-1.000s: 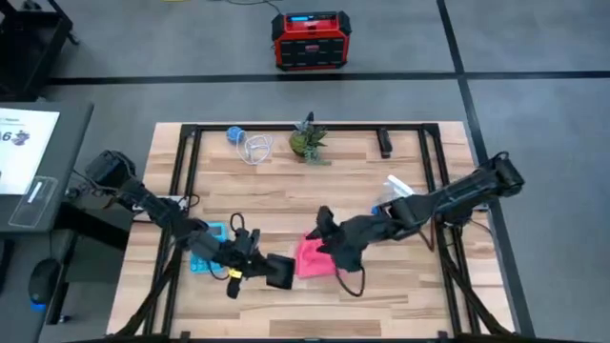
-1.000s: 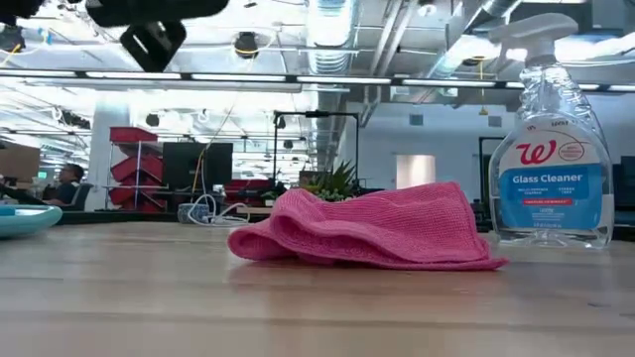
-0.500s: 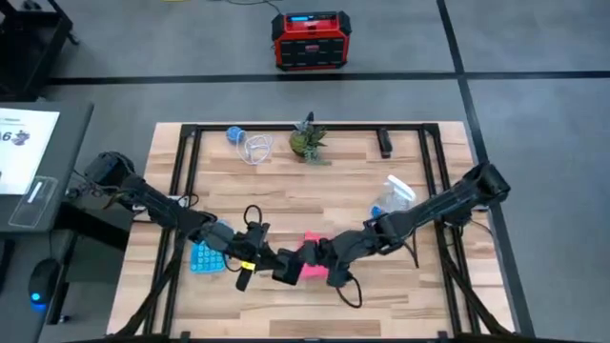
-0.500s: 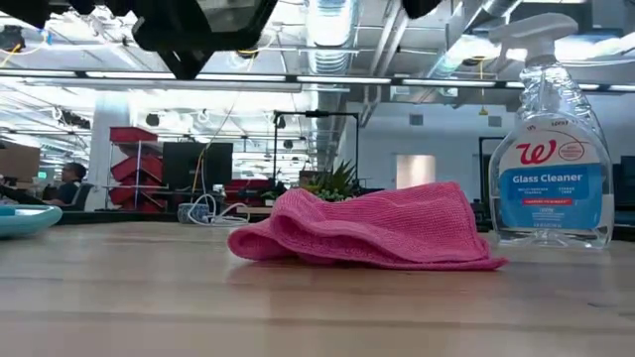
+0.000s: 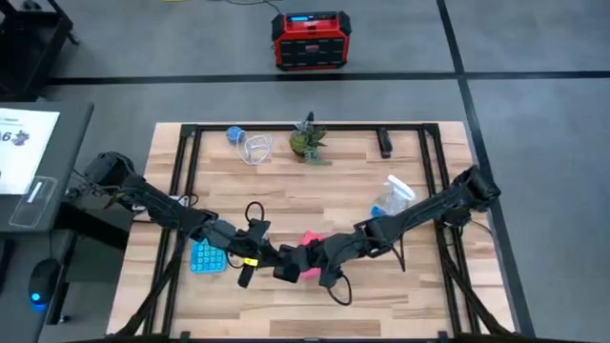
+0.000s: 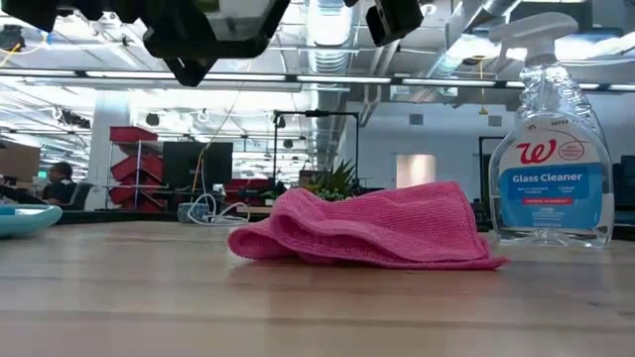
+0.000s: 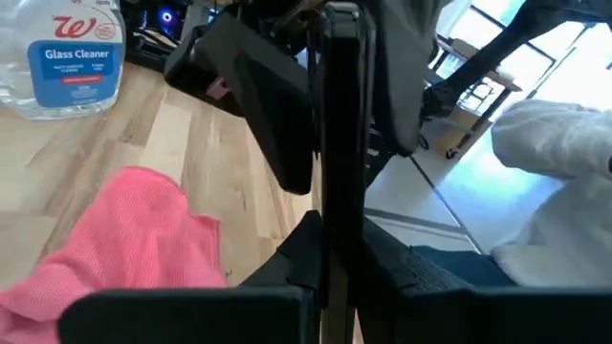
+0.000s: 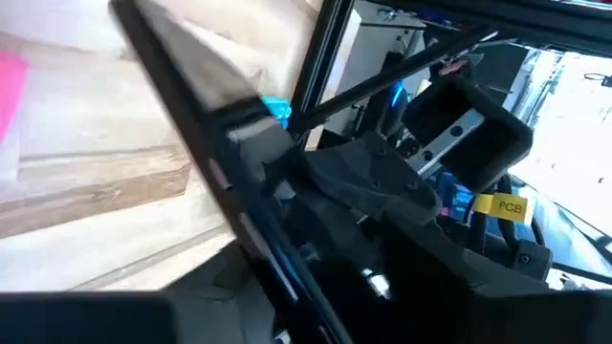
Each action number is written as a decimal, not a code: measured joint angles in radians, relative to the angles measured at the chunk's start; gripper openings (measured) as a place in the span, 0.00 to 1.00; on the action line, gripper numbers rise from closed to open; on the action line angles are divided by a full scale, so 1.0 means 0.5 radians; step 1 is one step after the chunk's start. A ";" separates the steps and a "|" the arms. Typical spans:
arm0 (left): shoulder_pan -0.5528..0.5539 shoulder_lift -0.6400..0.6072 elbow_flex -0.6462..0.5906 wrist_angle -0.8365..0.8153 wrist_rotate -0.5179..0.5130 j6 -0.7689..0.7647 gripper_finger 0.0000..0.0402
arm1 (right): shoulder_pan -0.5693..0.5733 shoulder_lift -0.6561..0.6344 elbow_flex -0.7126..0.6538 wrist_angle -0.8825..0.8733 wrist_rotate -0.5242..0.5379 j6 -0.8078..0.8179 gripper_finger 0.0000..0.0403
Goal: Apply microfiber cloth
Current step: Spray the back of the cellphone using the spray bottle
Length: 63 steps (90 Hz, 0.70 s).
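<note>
The pink microfiber cloth lies crumpled on the table near its front middle, touched by no gripper; it also shows in the left wrist view. Just above and in front of it my left gripper is shut on a black phone, held on edge. My right gripper has come in from the right; its fingers stand on either side of the phone's far part, open. The phone shows edge-on in the right wrist view. My left gripper pinches the phone's near end between its two fingers, one on each flat face. The fingers come level from the table's left. The phone stands on edge out of the fingers, lifted clear above the table and the cloth.
A light blue calculator lies left of the cloth. A glass cleaner spray bottle stands to the right behind it. At the far edge are a small plant, a coiled cable and a small black object.
My right gripper has left its place over the cloth and gone toward the table's left and near edge, up to the phone. My left gripper has carried the phone a little toward the right to meet it. The cloth has stayed as it lay.
</note>
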 joint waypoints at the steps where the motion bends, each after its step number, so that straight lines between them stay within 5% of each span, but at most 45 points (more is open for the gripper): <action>1: 0.000 0.000 0.000 0.000 -0.001 -0.002 0.03 | 0.000 0.000 0.000 -0.001 0.007 -0.004 0.31; 21: 0.017 0.001 0.000 0.011 -0.021 0.017 0.15 | 0.009 -0.001 0.002 -0.086 0.054 -0.011 0.09; 46: 0.119 -0.091 0.000 -0.159 0.042 0.129 0.47 | 0.067 -0.002 0.004 -0.193 0.214 0.296 0.07; 63: 0.176 -0.334 0.006 -0.447 -0.029 0.198 0.55 | 0.101 0.005 -0.005 -0.471 0.342 0.604 0.06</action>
